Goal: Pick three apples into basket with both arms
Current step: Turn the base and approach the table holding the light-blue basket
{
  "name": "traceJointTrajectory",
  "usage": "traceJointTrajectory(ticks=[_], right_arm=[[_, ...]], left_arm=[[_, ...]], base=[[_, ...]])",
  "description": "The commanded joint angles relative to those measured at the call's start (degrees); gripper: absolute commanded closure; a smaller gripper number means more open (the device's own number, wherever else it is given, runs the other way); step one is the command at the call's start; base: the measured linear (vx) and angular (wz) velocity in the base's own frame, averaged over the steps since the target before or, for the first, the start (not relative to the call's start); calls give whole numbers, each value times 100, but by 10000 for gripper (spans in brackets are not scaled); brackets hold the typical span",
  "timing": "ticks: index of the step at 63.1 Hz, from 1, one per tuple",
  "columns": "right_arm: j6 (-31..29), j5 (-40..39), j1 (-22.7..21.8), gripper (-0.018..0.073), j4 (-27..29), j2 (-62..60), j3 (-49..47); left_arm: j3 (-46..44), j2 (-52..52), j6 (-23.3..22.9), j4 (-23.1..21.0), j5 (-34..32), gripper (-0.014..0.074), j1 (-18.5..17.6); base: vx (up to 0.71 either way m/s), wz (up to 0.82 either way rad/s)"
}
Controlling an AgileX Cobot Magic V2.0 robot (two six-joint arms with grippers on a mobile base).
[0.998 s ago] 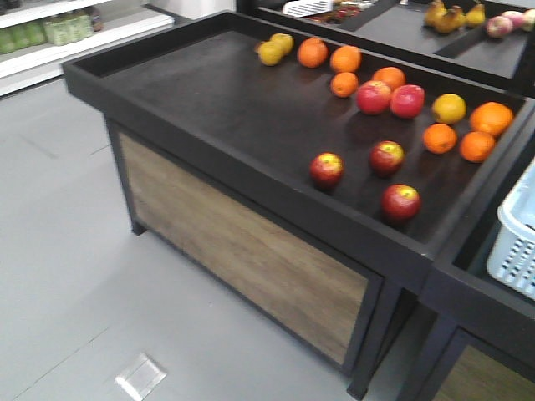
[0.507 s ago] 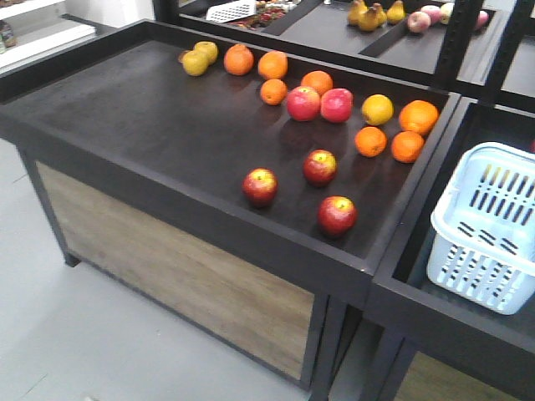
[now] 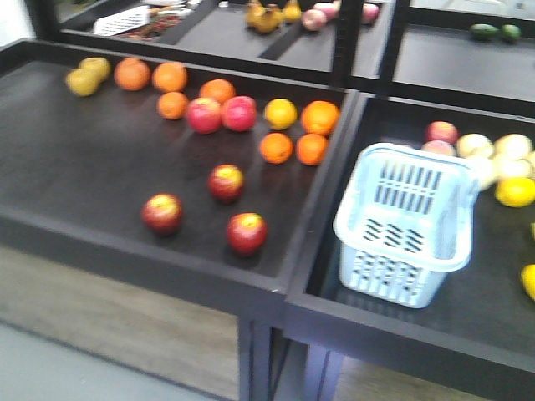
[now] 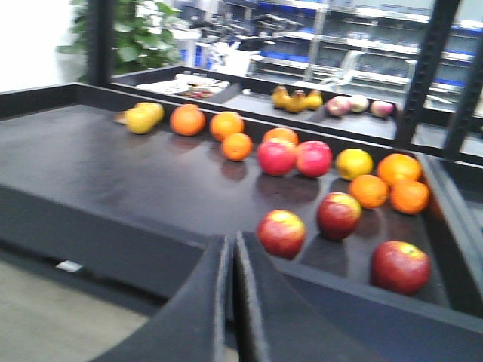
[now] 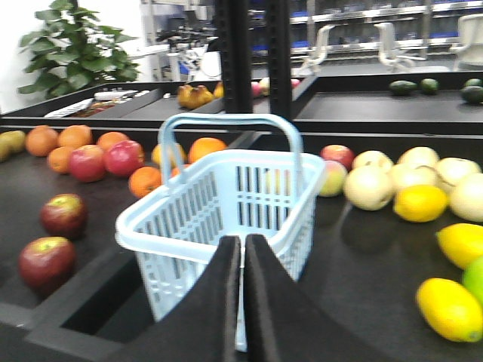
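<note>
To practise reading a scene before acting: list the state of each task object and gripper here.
Left apple, loose on the tray.
Middle apple, loose on the tray.
Right apple, loose on the tray.
Basket, upright, handle raised, no fruit seen inside.
Left gripper, shut, empty.
Right gripper, shut, empty.

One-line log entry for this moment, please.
apples: three on left table, none picked | basket: upright on right table, no apples inside | left hand: shut, empty | right hand: shut, empty
</note>
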Motion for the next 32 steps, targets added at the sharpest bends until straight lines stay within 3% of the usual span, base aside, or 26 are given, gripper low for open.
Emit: traceJointTrajectory(ticks=[1,32], right_arm=[[-22,-444,-42,564,-71,-79,82],[-22,-444,-42,564,-71,-79,82]], left_arm=[[52,-92,0,-5,-391,603,1],[52,-92,0,-5,-391,603,1]], base=[[11,-43],[10,-28]])
